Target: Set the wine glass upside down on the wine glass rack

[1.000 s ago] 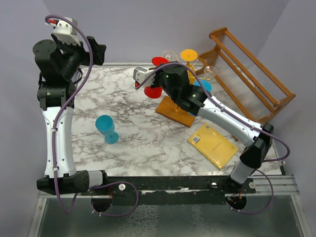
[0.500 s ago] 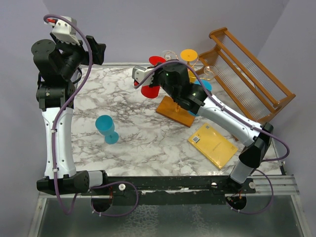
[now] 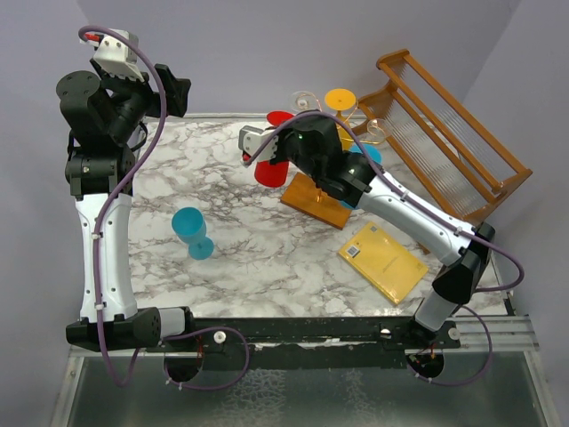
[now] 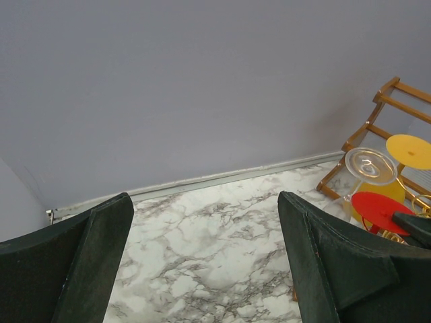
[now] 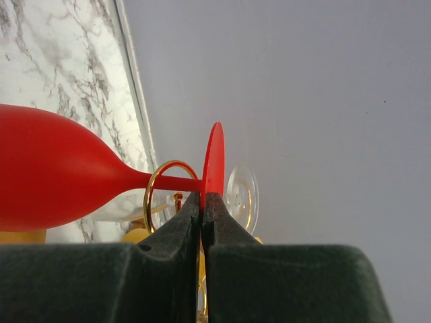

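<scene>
Since a second ago, the right gripper (image 3: 252, 147) has carried the red wine glass (image 3: 271, 165) slightly nearer; its fingers (image 5: 202, 222) pinch the glass's foot rim beside the gold wine glass rack (image 3: 318, 191). Nearer, a blue glass (image 3: 191, 231) and yellow book (image 3: 383, 260) rest on the marble worktop (image 3: 267, 258). Only the left wrist view shows the left gripper (image 4: 205, 266) spread wide, empty, facing the grey wall (image 4: 202, 81).

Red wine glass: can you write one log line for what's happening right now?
right hand: shut on red plastic wine glass foot | stem: through gold wire rack ring | left hand: open, empty | blue goblet: upright on marble table
</scene>
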Motion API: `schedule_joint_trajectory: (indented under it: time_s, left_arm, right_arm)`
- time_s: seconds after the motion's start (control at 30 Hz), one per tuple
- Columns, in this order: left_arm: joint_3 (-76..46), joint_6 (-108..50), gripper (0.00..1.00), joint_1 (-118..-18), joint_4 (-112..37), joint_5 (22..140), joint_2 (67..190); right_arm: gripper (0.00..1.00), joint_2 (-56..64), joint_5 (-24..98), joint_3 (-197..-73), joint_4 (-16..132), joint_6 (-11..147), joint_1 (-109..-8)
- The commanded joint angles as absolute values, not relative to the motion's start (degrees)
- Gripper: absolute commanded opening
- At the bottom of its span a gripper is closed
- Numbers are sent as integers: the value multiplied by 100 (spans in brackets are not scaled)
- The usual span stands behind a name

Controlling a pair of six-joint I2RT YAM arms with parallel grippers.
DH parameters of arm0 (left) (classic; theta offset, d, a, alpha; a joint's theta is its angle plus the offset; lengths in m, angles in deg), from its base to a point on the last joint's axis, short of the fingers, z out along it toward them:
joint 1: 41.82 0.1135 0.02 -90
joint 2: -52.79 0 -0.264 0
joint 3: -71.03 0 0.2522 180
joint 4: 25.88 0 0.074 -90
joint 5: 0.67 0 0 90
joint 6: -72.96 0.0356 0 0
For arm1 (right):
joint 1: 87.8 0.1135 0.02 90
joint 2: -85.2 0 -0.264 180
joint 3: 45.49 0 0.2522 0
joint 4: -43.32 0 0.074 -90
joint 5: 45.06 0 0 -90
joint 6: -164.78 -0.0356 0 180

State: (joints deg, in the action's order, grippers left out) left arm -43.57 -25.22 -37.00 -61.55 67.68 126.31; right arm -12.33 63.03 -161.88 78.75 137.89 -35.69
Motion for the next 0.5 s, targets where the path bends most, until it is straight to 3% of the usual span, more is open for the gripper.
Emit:
schedule_joint_trajectory:
  time_s: [0.0,0.47]
  left_arm:
    - [-4503,-2475,91,-3664,-6004,6615,12517]
    - [-4486,-2429,91,-3664,-6009,6623,12478]
  right_arm:
    - [2,-891,6172,-16042,8018,13727,-3525]
    - [6,-746,6233,-15824,8065,13718,-3526]
